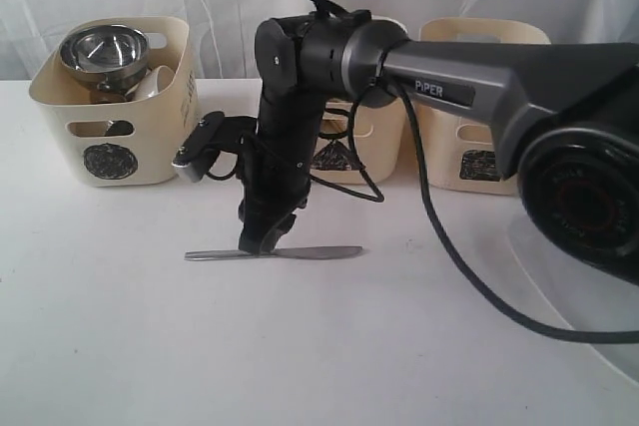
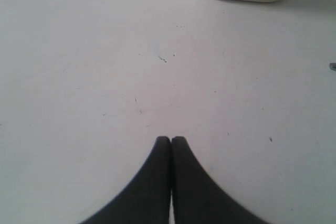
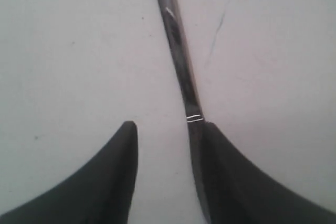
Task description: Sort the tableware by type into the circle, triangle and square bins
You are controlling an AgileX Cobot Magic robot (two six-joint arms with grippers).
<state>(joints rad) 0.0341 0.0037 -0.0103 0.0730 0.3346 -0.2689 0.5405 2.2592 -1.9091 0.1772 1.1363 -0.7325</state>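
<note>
The right gripper (image 3: 169,127) straddles the steel knife (image 3: 178,51) lying flat on the table (image 3: 68,51), jaws apart, apparently lined up to pinch it; the left gripper (image 2: 171,139) hangs idle, pressed together.

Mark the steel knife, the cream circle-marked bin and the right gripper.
Steel table knife (image 1: 321,252): exterior view, on the part right of the gripper.
Cream plastic bin with the black scribbled circle (image 1: 155,152): exterior view, on its front wall.
Right gripper (image 3: 169,127): right wrist view, midway between its black fingertips.
</note>
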